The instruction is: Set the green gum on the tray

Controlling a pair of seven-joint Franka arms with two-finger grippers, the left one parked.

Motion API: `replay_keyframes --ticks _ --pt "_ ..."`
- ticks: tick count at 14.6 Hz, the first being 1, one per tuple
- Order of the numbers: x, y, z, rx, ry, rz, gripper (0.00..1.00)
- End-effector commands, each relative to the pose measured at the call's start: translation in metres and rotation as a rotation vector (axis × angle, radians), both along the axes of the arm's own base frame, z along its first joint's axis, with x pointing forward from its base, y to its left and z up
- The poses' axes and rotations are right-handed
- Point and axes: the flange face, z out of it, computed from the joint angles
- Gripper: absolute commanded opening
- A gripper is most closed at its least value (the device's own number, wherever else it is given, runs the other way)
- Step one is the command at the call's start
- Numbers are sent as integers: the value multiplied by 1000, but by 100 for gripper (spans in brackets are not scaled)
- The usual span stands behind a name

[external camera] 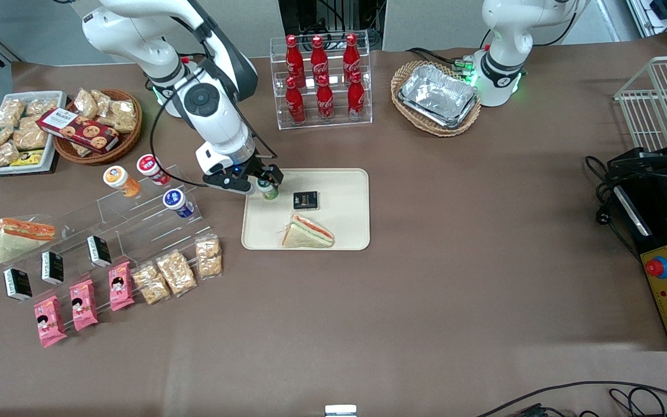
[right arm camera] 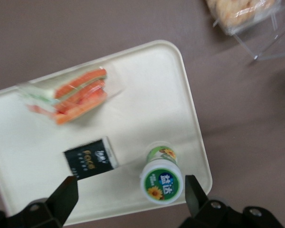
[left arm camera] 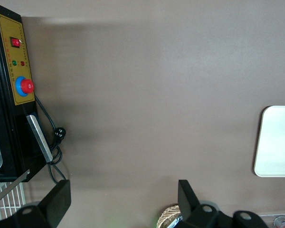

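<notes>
The green gum (external camera: 269, 190) is a small green bottle with a white lid and green label. It stands upright on the cream tray (external camera: 342, 226), near the tray's corner toward the working arm's end. My right gripper (external camera: 264, 182) hovers just above it, open. In the right wrist view the gum (right arm camera: 161, 180) sits between the two spread fingers (right arm camera: 66, 192), closer to one of them, with a gap on both sides. The tray (right arm camera: 147, 90) fills much of that view, and its edge also shows in the left wrist view (left arm camera: 275, 142).
A wrapped sandwich (external camera: 308, 231) and a small black box (external camera: 305, 200) lie on the tray. A clear tiered shelf (external camera: 136, 223) with orange, red and blue bottles and snacks stands toward the working arm's end. A cola rack (external camera: 322, 81) and a basket of foil trays (external camera: 438, 95) stand farther from the front camera.
</notes>
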Motion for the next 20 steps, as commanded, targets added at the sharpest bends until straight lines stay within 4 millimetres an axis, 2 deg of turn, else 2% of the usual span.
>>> replay_keyframes --ticks 1,2,6,9,11,13,16,19,20 --pt "41 10 85 -17 23 13 100" --pt "47 14 108 -18 29 19 100" --pt "73 2 196 -4 6 55 100" --pt "93 -33 257 -7 -14 142 100" --pt "107 -70 283 -10 -37 191 100" --pt "120 -117 292 -26 -34 252 100" --pt "136 -179 292 -88 -42 329 100" --pt "150 -253 288 -102 -37 297 100" --pt "152 -270 286 -103 -40 329 100"
